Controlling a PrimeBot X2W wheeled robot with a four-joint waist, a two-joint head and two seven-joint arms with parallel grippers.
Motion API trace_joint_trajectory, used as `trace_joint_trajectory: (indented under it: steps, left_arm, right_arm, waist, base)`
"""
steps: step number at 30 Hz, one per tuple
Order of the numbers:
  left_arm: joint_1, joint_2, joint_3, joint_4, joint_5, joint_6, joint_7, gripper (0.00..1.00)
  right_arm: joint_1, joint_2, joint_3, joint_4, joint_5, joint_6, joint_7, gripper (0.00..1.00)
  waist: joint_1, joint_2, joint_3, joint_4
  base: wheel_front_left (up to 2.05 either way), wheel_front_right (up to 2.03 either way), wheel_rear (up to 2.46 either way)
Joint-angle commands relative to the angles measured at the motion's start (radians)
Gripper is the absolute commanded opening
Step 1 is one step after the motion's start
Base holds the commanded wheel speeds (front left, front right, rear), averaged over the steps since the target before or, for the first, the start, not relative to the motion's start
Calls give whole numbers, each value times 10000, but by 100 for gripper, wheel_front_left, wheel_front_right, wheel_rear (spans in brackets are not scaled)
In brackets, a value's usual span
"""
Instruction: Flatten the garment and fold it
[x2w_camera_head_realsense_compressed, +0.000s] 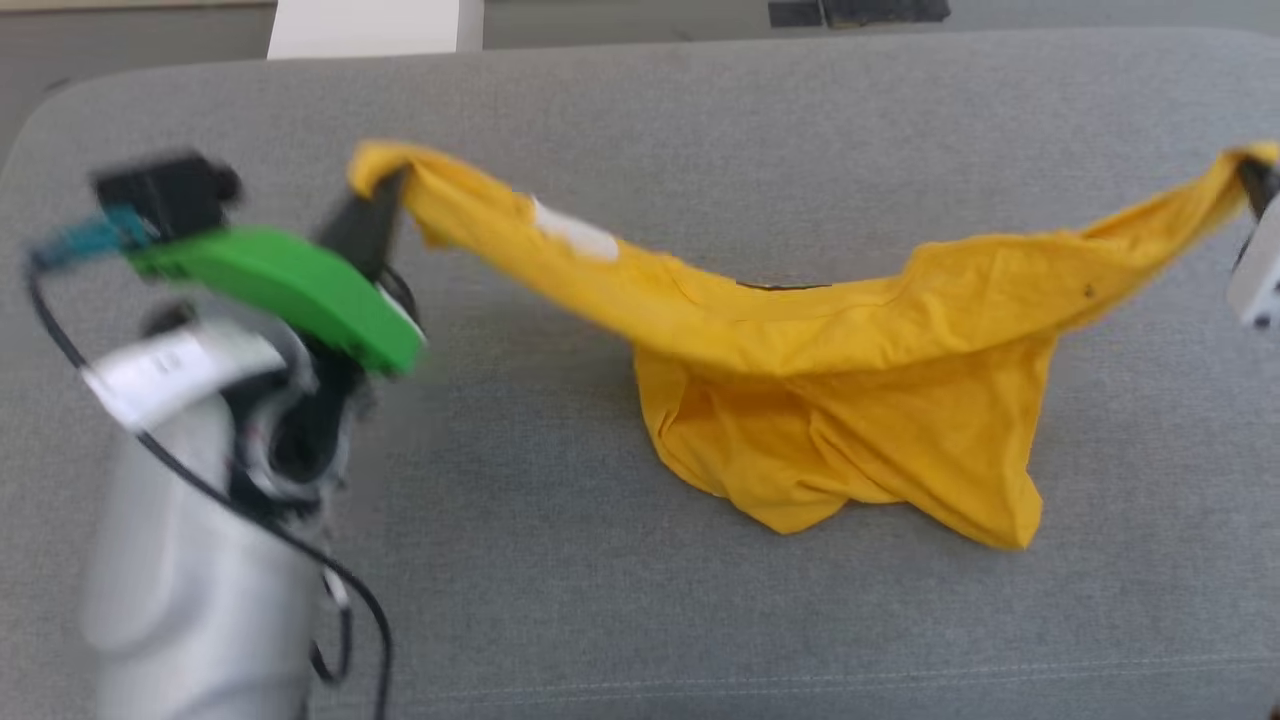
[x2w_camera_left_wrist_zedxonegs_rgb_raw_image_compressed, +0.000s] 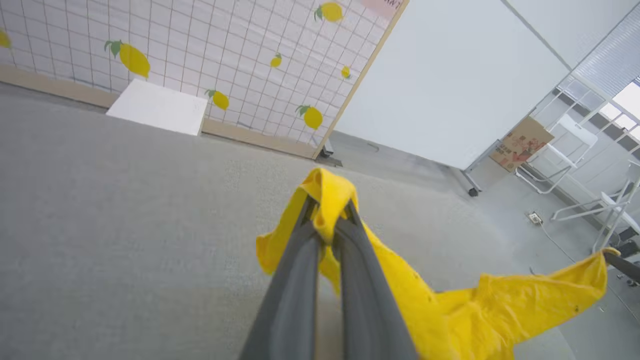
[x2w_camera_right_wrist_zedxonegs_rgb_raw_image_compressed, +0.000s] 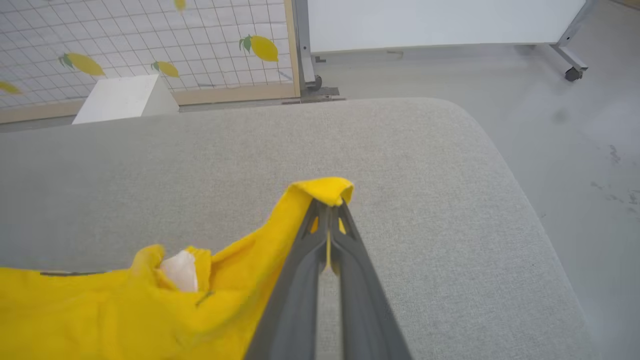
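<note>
The left gripper and right gripper each pinch a raised end of the garment; its middle seems bunched on the bench. Flattening unfinished, folding not begun.

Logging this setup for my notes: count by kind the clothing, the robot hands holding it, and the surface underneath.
Yellow T-shirt: 1
Robot hands gripping it: 2, left hand and right hand
Grey padded surface: 1
Total: 4

Head overhead, wrists close; common garment.
</note>
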Motion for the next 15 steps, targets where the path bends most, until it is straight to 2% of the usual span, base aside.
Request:
trace_joint_trajectory:
  steps: [1, 5, 7, 9, 11, 15]
  left_arm:
    - [-691, 204, 156, 362, -5, -49, -15, 0]
    - [-2529, 634, 108, 1726, 566, -111, -186, 0]
    - [-3533, 671, 104, 2476, 712, -142, -383, 0]
    - [-4593, 849, -69, 3189, 1072, -352, -699, 0]
    - [-5682, 1010, -308, 3879, 1474, -486, -883, 0]
    - [-7808, 1202, -560, 4964, 2168, -455, -1418, 0]
  right_arm:
    - [-571, 18, 49, -74, 208, -13, 78, 0]
    - [-2035, 217, 17, 294, 472, -13, 299, 0]
    - [-2853, 377, -40, 645, 480, -13, 322, 0]
    - [-3825, 892, -630, 1060, 672, -13, 229, 0]
    - [-4689, 1024, -596, 1361, 295, -13, 41, 0]
    - [-6440, 1264, -851, 2020, -468, -13, -639, 0]
  waist:
    - [0, -1, -170, -147]
    - [0, -1, -42, -139]
    - [0, -1, 89, -125]
    - [0, -1, 281, -123]
    - [0, -1, 542, -129]
    - [0, -1, 1142, -174]
  base:
    - [0, 0, 0]
    - [0, 0, 0]
    - [0, 0, 0]
    - [0, 0, 0]
    - [0, 0, 0]
    - [0, 0, 0]
